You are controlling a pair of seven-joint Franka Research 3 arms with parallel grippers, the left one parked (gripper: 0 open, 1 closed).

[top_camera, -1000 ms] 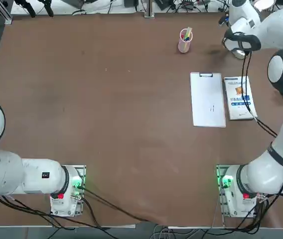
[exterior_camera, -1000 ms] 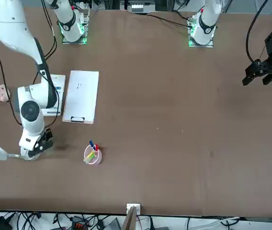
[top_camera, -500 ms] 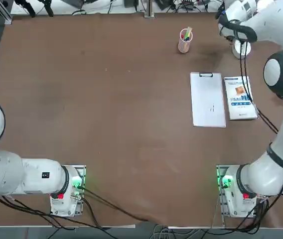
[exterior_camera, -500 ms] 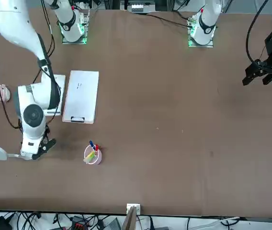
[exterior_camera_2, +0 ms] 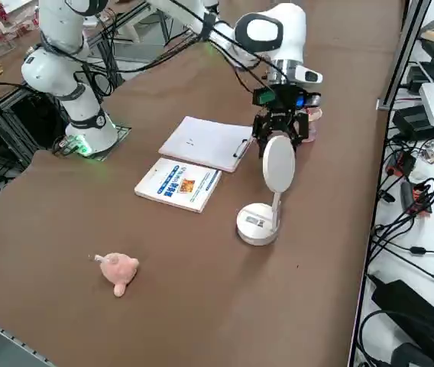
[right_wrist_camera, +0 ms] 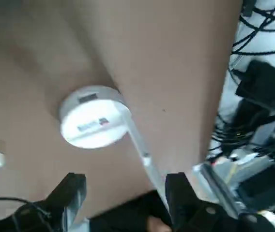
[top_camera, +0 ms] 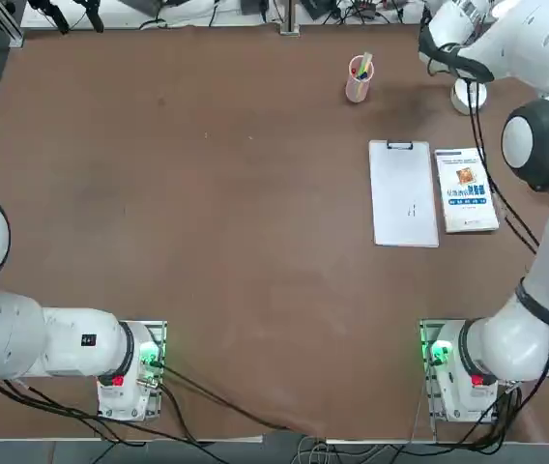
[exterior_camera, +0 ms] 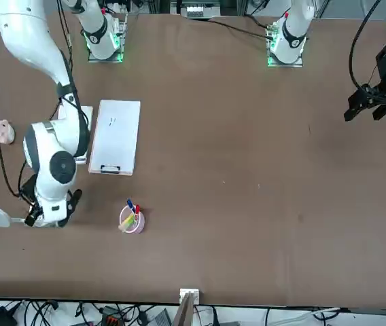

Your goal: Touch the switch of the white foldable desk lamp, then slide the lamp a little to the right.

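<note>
The white foldable desk lamp stands near the table's far right corner, its round base [exterior_camera_2: 257,223] flat on the table and its disc head [exterior_camera_2: 279,163] up on the thin arm. A small grey patch marks the base's top [right_wrist_camera: 93,123]. My right gripper [exterior_camera_2: 281,130] hovers open just above and behind the head, touching nothing. In the wrist view the fingers [right_wrist_camera: 72,193] stand wide apart, and the lamp's arm [right_wrist_camera: 141,149] rises between them, close to one finger. From overhead the base [top_camera: 469,94] shows beside my hand.
A pink pen cup [top_camera: 359,79] stands left of the lamp. A clipboard [top_camera: 403,193] and a book [top_camera: 465,190] lie nearer my base. A small pink toy [exterior_camera_2: 118,270] lies at the right edge. Cables and boxes crowd the floor beyond the far edge.
My right hand has risen, mostly straight up, uncovering the base in the top view. The lamp has not moved and the gripper stays open.
</note>
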